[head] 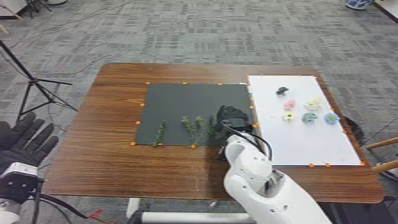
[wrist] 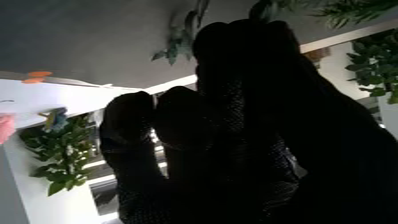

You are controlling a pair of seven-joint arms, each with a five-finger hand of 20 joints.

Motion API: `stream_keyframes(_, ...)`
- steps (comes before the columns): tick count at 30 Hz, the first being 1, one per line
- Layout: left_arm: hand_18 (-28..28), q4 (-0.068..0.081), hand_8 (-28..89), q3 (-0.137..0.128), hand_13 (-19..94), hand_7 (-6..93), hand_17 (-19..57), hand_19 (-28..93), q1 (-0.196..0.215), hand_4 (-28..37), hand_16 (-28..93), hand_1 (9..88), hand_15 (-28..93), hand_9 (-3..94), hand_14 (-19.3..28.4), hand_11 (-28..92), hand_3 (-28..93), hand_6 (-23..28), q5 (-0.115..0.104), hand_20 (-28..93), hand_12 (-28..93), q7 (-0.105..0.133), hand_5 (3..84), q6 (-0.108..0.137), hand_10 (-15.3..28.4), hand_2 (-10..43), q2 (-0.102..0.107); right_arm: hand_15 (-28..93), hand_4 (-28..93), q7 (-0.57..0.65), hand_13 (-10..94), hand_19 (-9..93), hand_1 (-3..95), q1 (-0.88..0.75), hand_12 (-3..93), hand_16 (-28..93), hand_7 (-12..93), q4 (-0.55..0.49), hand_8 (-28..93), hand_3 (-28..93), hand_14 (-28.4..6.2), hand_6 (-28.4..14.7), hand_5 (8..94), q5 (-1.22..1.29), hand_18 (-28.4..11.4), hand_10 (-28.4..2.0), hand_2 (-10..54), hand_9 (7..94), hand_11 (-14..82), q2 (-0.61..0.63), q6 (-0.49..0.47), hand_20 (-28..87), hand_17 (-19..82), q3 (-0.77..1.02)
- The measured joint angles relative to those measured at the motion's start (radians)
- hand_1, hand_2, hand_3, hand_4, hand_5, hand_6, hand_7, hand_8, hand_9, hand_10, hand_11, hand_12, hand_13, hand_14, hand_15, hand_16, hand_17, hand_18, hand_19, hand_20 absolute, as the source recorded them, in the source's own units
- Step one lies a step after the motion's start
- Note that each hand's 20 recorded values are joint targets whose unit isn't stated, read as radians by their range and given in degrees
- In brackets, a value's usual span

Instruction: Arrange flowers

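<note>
In the head view, the right hand (head: 234,116) is at the right side of the dark mat (head: 182,97). In the right wrist view, the thumb and fingertips of the right hand (wrist: 235,75) meet, with a leafy green stem (wrist: 261,10) at their tips. Green stems (head: 160,134) (head: 192,128) lie on the mat's near half, left of that hand. On the white board (head: 306,145) are a dark green piece (head: 282,91) and pink (head: 290,105), cream (head: 314,104), yellow (head: 289,117), teal (head: 309,117) and blue (head: 331,119) flowers. The left hand (head: 22,142) is open, left of the table.
The brown table (head: 93,160) surrounds the mat and board, whose edges carry small orange markers. A black tripod (head: 34,80) stands on the floor at the left. The right forearm crosses the table's near edge beside the board. A wooden chair part (head: 384,143) is at the right.
</note>
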Motion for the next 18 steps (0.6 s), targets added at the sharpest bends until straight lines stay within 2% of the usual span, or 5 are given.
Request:
stream_keyframes(4, 9.9, 0.001, -7, 0.000, 19, 8.8, -3.9, 15, -0.003, -27.4, -1, 27.0, 19, 27.1, 12.2, 11, 70, 7.2, 0.003, 12, 13, 0.000, 33.3, 0.000, 11.8, 13.4, 0.000, 75, -27, 0.000, 71, 91, 55.9, 0.002, 50.0, 44, 36, -0.003, 13, 67, -11.7, -5.1, 65.4, 0.000, -28.4, -13.6, -9.5, 71.8, 31.1, 0.001, -0.002, 38, 38, 0.000)
stream_keyframes(7, 9.9, 0.001, -7, 0.000, 19, 8.8, -3.9, 15, -0.005, -27.4, -1, 27.1, 19, 27.1, 12.2, 11, 69, 7.2, 0.004, 12, 13, -0.001, 33.2, 0.000, 11.8, 13.5, 0.000, 75, -27, 0.001, 71, 90, 56.1, 0.002, 50.5, 43, 30, -0.002, 9, 67, -11.8, -5.9, 65.5, 0.001, -28.4, -13.8, -9.5, 71.4, 30.7, 0.001, -0.009, 38, 37, 0.002)
stream_keyframes(12, 9.9, 0.001, -7, 0.000, 19, 8.8, -3.9, 15, -0.005, -27.7, -1, 26.7, 19, 27.2, 12.2, 12, 69, 7.2, 0.003, 12, 13, 0.000, 33.3, 0.000, 11.8, 14.1, 0.000, 75, -27, 0.000, 70, 90, 51.4, 0.002, 45.9, 44, 29, 0.000, -9, 71, -12.0, -6.6, 64.1, -0.013, -28.4, -15.5, -9.5, 68.4, 37.1, 0.003, -0.020, 38, 37, 0.001)
stream_keyframes(18, 9.9, 0.001, -7, -0.001, 19, 8.9, -3.9, 16, -0.004, -28.1, -1, 26.1, 19, 27.3, 12.3, 12, 69, 7.2, 0.002, 12, 13, 0.001, 33.3, 0.000, 11.9, 15.1, -0.004, 75, -26, -0.001, 69, 90, 48.1, -0.015, 42.3, 44, 28, -0.024, -8, 72, -12.7, -6.8, 64.2, -0.030, -28.4, -17.1, -9.5, 67.5, 39.1, 0.016, 0.046, 38, 37, 0.010)
